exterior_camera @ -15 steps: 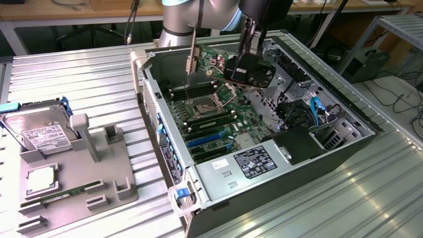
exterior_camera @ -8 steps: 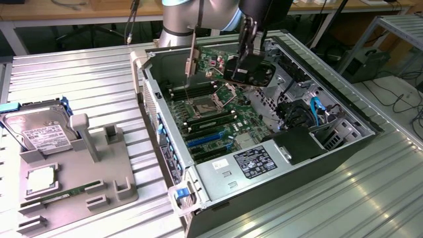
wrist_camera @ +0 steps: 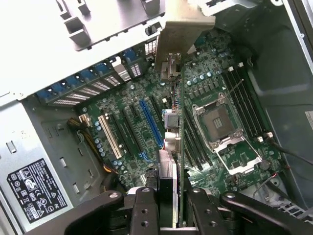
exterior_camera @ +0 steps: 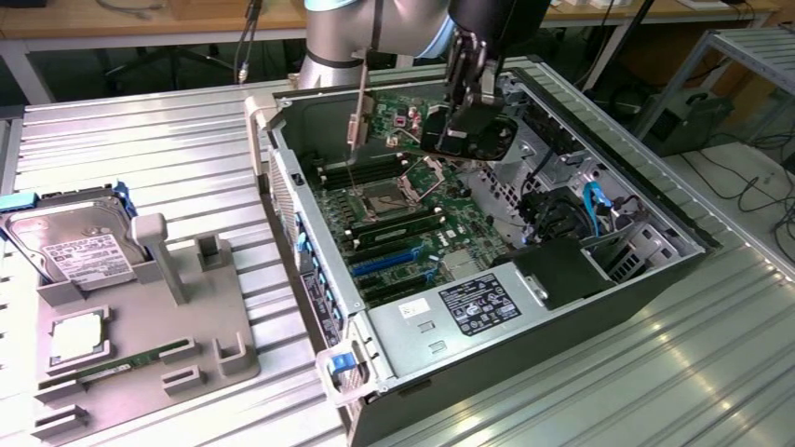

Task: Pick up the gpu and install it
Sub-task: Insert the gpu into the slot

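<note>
The gpu point(exterior_camera: 395, 119), a thin green card with a narrow silver bracket point(exterior_camera: 360, 102) at one end, hangs above the motherboard point(exterior_camera: 410, 209) inside the open computer case point(exterior_camera: 584, 317). My gripper point(exterior_camera: 466, 130) is shut on the end away from the bracket. In the wrist view the gpu point(wrist_camera: 180, 122) runs edge-on from between my fingers point(wrist_camera: 146, 208) out to its bracket point(wrist_camera: 186, 29). It hovers over the board between the blue expansion slot point(wrist_camera: 151, 125) and the CPU socket point(wrist_camera: 217, 120), touching nothing I can see.
On the exterior view's left a grey fixture tray point(exterior_camera: 186, 326) holds a hard drive point(exterior_camera: 74, 247), a CPU point(exterior_camera: 81, 337) and a RAM stick point(exterior_camera: 118, 363). The drive cage and cables point(exterior_camera: 584, 219) fill the case's right end. Case walls surround the board.
</note>
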Tool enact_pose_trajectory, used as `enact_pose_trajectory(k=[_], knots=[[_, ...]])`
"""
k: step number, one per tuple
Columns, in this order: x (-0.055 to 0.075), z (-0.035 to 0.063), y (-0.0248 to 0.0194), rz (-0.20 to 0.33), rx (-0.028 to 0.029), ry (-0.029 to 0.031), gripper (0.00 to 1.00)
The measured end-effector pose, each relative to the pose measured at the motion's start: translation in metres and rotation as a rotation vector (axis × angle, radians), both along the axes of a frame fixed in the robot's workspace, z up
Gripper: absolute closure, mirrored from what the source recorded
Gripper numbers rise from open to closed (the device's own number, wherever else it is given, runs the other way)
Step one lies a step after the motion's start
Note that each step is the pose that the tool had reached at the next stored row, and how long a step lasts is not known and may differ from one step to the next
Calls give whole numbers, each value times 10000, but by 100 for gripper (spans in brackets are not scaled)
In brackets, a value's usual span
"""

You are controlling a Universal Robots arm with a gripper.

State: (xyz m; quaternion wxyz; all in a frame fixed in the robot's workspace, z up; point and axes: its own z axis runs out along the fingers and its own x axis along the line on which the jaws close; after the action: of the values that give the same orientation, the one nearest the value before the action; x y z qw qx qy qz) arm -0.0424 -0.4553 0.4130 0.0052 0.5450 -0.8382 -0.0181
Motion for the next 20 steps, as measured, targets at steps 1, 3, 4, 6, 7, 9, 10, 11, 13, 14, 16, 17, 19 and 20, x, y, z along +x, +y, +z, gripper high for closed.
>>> enact_pose_trajectory(k=[1, 3, 4, 6, 7, 9, 10, 11, 13, 14, 16, 17, 19, 20], knots=[[0, 0, 0, 234, 1, 0, 73], [0, 0, 0, 517, 0, 0, 73], [0, 0, 0, 932, 0, 0, 73], [0, 0, 0, 2172, 1, 0, 73], [0, -2, 0, 2868, 0, 0, 73], [27, -4, 1, 3860, 1, 9, 73], [30, -42, 2, 4220, -26, 10, 73], [29, -157, 4, 4218, -140, -213, 73], [29, -252, 4, 4218, -141, -213, 73], [29, -284, 4, 4218, -141, -213, 73], [29, -341, 4, 4218, -141, -213, 73], [29, -360, 4, 4219, -141, -213, 73], [29, -378, 4, 4218, -142, -213, 73], [29, -383, 4, 4218, -141, -213, 73]])
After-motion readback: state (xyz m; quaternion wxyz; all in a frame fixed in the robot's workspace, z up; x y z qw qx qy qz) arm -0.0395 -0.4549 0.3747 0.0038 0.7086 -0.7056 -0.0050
